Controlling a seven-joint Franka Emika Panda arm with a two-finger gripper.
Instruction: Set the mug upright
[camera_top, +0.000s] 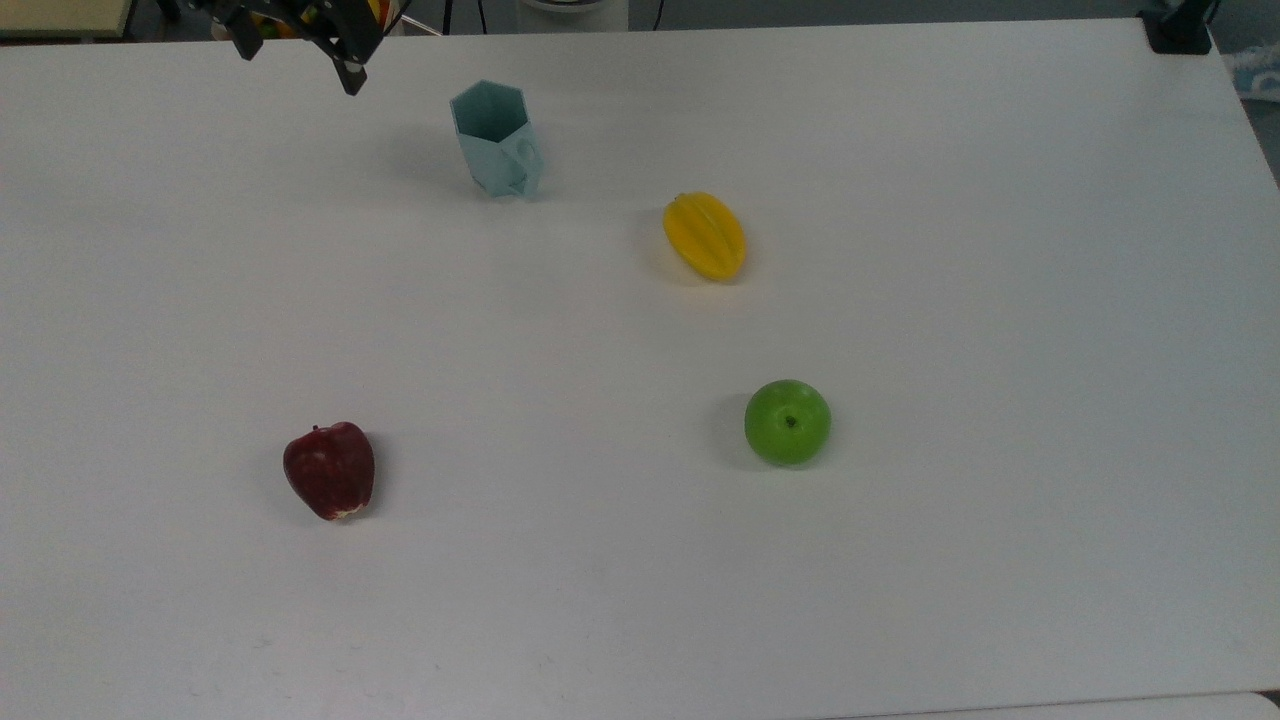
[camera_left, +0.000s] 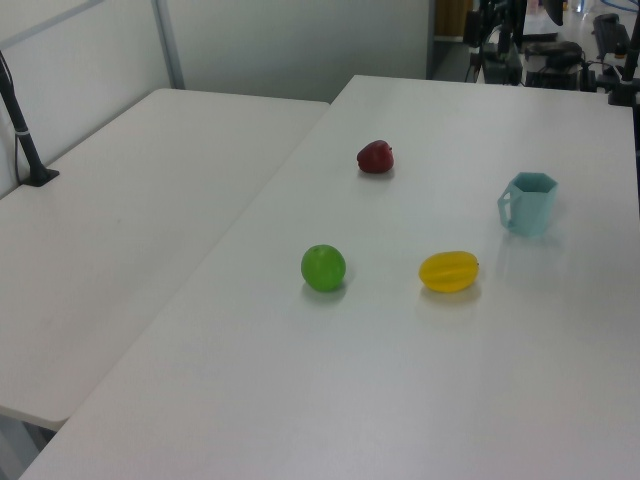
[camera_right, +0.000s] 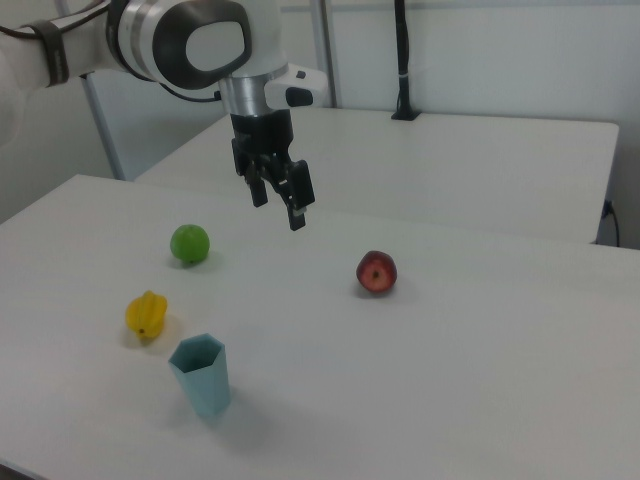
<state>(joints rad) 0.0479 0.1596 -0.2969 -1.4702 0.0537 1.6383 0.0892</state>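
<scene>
The pale teal-blue mug (camera_top: 495, 140) stands upright on its narrow base on the white table, hexagonal rim up, near the far edge in the top view. It also stands at the left view's right (camera_left: 528, 203) and in the right view's lower left (camera_right: 203, 375). My gripper (camera_top: 298, 58) hangs open and empty in the air, off to the top view's left of the mug and well clear of it. In the right view the gripper (camera_right: 278, 205) is high above the table, its dark fingers (camera_right: 297, 213) spread apart.
A yellow starfruit (camera_top: 706, 236), a green apple (camera_top: 787, 421) and a red apple (camera_top: 330, 470) lie spread over the table (camera_top: 1000, 300). A second table (camera_left: 110, 250) adjoins it at the left view's left. A black post (camera_right: 400, 60) stands on that table.
</scene>
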